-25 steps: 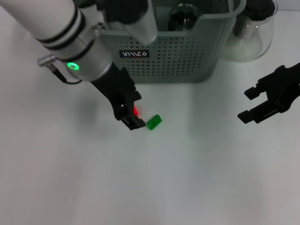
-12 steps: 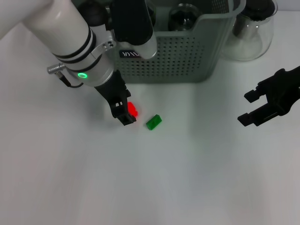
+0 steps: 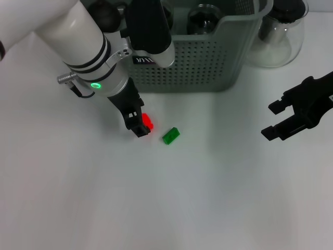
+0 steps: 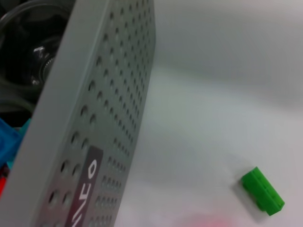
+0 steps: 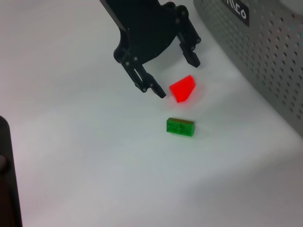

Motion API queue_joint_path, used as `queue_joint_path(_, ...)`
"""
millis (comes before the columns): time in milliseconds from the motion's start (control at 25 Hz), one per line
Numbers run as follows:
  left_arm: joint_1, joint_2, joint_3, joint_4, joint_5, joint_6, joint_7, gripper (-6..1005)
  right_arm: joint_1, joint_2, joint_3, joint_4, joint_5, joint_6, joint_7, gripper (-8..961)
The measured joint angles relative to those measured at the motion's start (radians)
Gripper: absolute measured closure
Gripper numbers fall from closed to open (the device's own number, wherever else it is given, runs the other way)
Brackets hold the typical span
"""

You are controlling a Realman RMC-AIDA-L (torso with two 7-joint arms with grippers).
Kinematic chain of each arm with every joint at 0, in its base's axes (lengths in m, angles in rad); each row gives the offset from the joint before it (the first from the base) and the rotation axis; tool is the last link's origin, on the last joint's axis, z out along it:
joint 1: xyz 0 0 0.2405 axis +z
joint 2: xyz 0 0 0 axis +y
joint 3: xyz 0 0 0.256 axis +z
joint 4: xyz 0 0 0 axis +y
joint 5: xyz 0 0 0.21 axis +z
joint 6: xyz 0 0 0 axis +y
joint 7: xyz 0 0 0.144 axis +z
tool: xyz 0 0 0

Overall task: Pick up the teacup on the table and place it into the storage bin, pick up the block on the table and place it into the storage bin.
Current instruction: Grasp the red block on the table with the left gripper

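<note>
Now, nearest on the white worktop (image 3: 171, 198) lies the green block (image 3: 170, 136), flat and untouched. Just beside it sits the red block (image 3: 147, 122), and the left pincer (image 3: 139, 125) hangs just to the left of it, fingers partly open, beside it without gripping it. Off to the right, the right pincer (image 3: 278, 119) hovers open, holding nothing. Farther back stands the storage bin (image 3: 208, 62), dark glassware inside, a glass pitcher (image 3: 278, 36) beside it.

We see the storage bin (image 3: 208, 57) at the back of the surface (image 3: 171, 203), two blocks (image 3: 147, 122) (image 3: 170, 136) before it, pitcher (image 3: 276, 36) to its right.
</note>
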Motion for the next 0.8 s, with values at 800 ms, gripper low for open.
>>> queue_joint_path(800, -0.025, -0.002, 0.029, -0.065, 0.004, -0.035, 0.005, 351, -0.003, 0.0, 0.0, 0.0, -0.002, 0.012, -0.001, 146)
